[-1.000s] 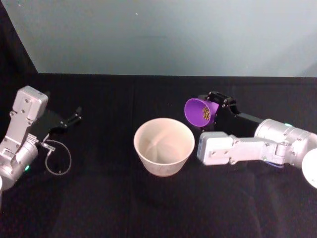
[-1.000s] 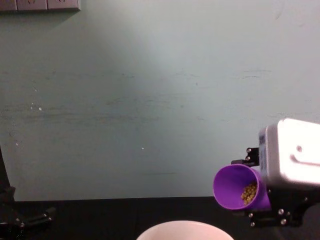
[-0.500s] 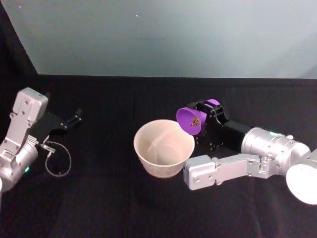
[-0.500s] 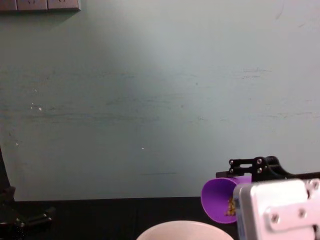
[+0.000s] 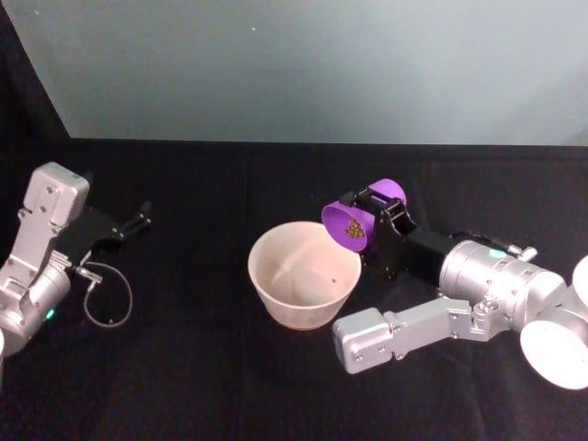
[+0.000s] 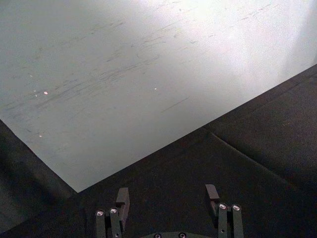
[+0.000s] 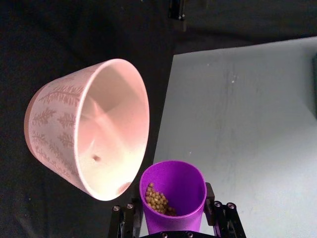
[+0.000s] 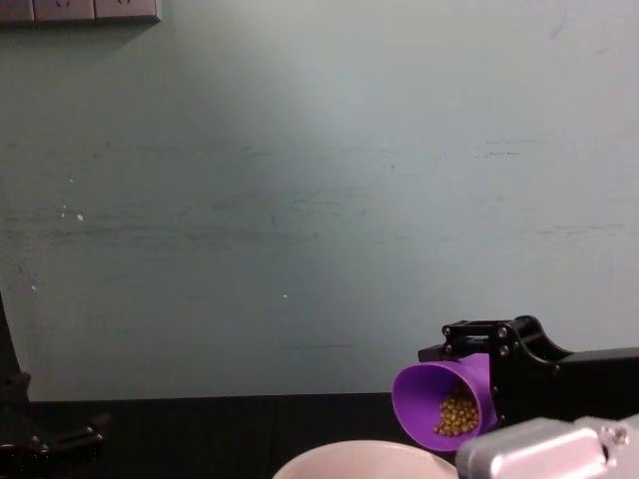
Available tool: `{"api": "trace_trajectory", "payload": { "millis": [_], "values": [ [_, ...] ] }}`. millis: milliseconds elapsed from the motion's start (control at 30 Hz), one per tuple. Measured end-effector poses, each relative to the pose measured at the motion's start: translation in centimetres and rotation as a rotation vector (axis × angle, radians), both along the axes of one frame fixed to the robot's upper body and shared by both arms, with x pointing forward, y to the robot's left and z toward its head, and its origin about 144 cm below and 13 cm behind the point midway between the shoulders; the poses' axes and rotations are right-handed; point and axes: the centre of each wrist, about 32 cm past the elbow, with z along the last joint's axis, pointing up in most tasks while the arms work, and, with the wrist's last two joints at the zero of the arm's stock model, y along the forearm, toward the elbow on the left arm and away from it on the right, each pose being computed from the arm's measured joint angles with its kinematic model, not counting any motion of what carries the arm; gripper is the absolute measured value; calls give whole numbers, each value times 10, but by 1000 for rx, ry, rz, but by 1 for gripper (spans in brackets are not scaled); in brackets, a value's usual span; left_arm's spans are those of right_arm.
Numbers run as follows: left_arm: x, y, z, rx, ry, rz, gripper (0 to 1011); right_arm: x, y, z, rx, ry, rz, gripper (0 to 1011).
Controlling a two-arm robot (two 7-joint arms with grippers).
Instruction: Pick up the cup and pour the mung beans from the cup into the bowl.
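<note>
Right pincer (image 5: 373, 208) is clamped on the cup (image 5: 338, 219), fingers either side of the cup's body. The cup is held in the air, tipped on its side with the mouth toward the bowl (image 5: 299, 308). Against a second ago, the arm has swung in from the right and rolled the wrist. The cup mouth was then well clear of the bowl; now it hangs just over the bowl's right rim and points lower.

The beans (image 7: 157, 200) have slid to the low side near the lip, and most of them still sit in the cup. There is one small dark speck on the bowl's inner wall; I cannot tell if it is a bean. The bowl stands upright mid-surface.

My read is that the pour is just starting and needs more tilt. The mouth is close to the rim edge, so some beans could drop outside.

Left pincer (image 6: 167, 196) is spread wide and empty, parked low at the left of the black surface (image 5: 230, 386), well apart from the bowl.
</note>
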Motion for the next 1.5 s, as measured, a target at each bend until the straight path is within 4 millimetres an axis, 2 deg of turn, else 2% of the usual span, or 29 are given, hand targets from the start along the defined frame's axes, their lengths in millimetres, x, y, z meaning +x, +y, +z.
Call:
{"api": "trace_trajectory", "payload": {
  "millis": [1500],
  "values": [
    [0, 0, 0, 0, 0, 0, 1000, -6, 7, -11, -251, -196, 86, 723]
  ]
}}
